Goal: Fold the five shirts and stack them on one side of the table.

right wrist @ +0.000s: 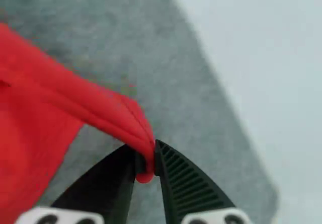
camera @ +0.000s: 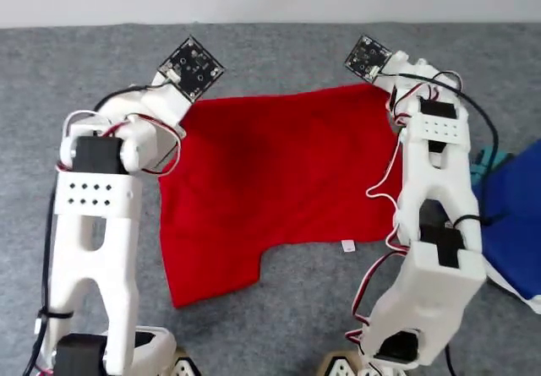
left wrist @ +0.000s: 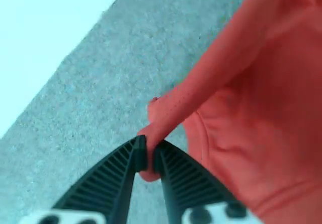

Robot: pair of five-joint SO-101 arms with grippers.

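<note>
On the grey tabletop [camera: 321,308], centre: one red shirt [camera: 279,173] is doubled over lengthwise, as far as I can judge. Its straight far edge is a fold. A small white tag [camera: 347,244] sits at its near edge.

Left gripper [left wrist: 149,156]: clenched on the far-left corner of the red shirt, with a pinch of cloth showing between the jaws and that edge lifted well off the tabletop.

Right gripper [right wrist: 146,163]: clenched on the far-right corner of the same shirt, with cloth bunched between the jaws and the hem pulled taut away from it.

Right edge of the tabletop: a blue shirt [camera: 516,215], partly out of frame, lying folded on top of a white one. Just beyond it is a scrap of teal cloth [camera: 483,166], mostly hidden by the right arm; cannot tell what it is.

Progress (judgement): partway. The red shirt is held by both far corners, which suits a further fold toward the near edge, but that fold is not yet made. A stack can be made out at the right edge. The blue shirt looks already folded and stacked. So only part of the folding and the stacking to one side appears to remain.
</note>
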